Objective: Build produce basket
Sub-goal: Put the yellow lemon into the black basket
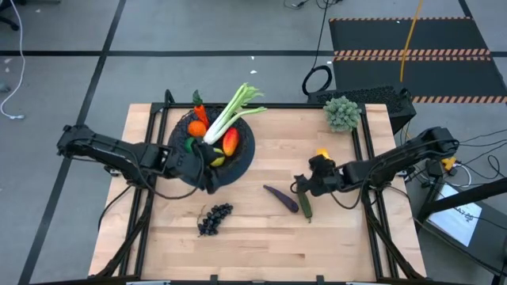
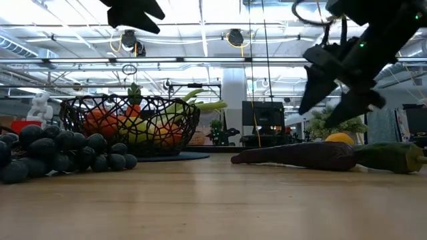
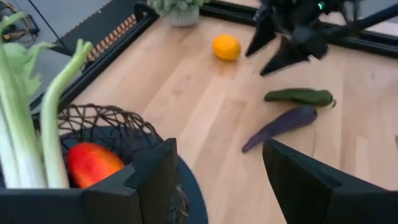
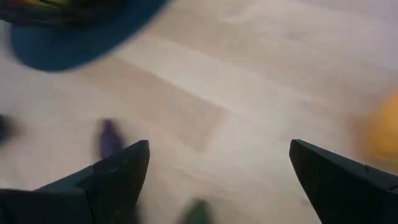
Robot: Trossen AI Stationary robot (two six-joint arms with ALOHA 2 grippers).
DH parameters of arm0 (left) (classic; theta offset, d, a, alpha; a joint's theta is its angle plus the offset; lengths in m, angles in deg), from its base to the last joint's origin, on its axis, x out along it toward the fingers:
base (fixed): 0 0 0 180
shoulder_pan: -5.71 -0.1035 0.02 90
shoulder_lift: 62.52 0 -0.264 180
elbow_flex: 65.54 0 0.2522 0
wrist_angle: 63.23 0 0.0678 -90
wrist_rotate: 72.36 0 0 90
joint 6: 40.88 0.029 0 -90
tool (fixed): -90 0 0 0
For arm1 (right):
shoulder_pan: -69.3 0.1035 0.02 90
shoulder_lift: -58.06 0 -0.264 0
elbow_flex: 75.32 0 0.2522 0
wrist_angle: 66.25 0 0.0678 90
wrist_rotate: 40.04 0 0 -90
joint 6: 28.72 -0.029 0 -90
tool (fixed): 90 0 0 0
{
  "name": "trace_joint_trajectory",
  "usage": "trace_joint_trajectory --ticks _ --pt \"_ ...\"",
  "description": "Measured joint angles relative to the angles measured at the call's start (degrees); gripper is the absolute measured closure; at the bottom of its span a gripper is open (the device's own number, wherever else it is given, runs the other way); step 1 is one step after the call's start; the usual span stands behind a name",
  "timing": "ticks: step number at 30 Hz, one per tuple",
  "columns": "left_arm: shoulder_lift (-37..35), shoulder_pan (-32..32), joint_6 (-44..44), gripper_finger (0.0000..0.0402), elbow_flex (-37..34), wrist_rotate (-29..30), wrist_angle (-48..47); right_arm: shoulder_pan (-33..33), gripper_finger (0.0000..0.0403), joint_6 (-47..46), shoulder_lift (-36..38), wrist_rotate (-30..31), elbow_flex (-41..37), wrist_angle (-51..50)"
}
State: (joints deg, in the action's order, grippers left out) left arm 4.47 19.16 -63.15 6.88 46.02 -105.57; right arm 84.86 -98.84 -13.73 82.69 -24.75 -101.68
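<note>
Two hands are empty: the left hand gapes over the basket at centre-left; the right hand hangs wide above the cucumber, centre-right. No writing is legible.

I'm seeing the basket, a round black wire-mesh bowl, sitting upright at the far left of the surface. It's holding an orange, a carrot, a red-yellow mango and a long pale-green leafy stalk that's leaning out over the far rim. The dark grapes are lying near the front, left of centre. The purple eggplant and the green cucumber are lying side by side right of centre. A yellow lemon is resting just beyond them.
</note>
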Motion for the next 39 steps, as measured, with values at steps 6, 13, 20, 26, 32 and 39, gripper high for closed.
trace_joint_trajectory --ticks 6,13,20,26,32,39 --pt "1.5 1.77 0.97 0.0165 -0.05 0.44 5.02 0.29 0.0023 -11.0 0.94 0.13 6.88 -24.29" --pt "1.36 2.06 1.63 0.0165 0.03 0.86 6.56 -1.19 0.0023 -20.88 0.94 0.54 4.36 -34.31" --pt "1.3 1.62 3.95 0.0165 0.03 1.74 9.63 -5.23 0.0023 -20.69 0.92 3.23 -1.53 -28.1" --pt "1.28 1.58 5.28 0.0165 0.03 1.78 10.88 -8.83 0.0023 -16.26 0.94 3.41 -6.01 -17.64" --pt "1.28 1.3 8.66 0.0165 0.03 1.76 13.88 -12.82 0.0023 -11.73 0.94 3.26 -10.05 -8.07" --pt "1.28 1.32 10.02 0.0165 0.03 1.74 15.09 -15.93 0.0029 -8.55 0.94 3.16 -13.43 -2.33"
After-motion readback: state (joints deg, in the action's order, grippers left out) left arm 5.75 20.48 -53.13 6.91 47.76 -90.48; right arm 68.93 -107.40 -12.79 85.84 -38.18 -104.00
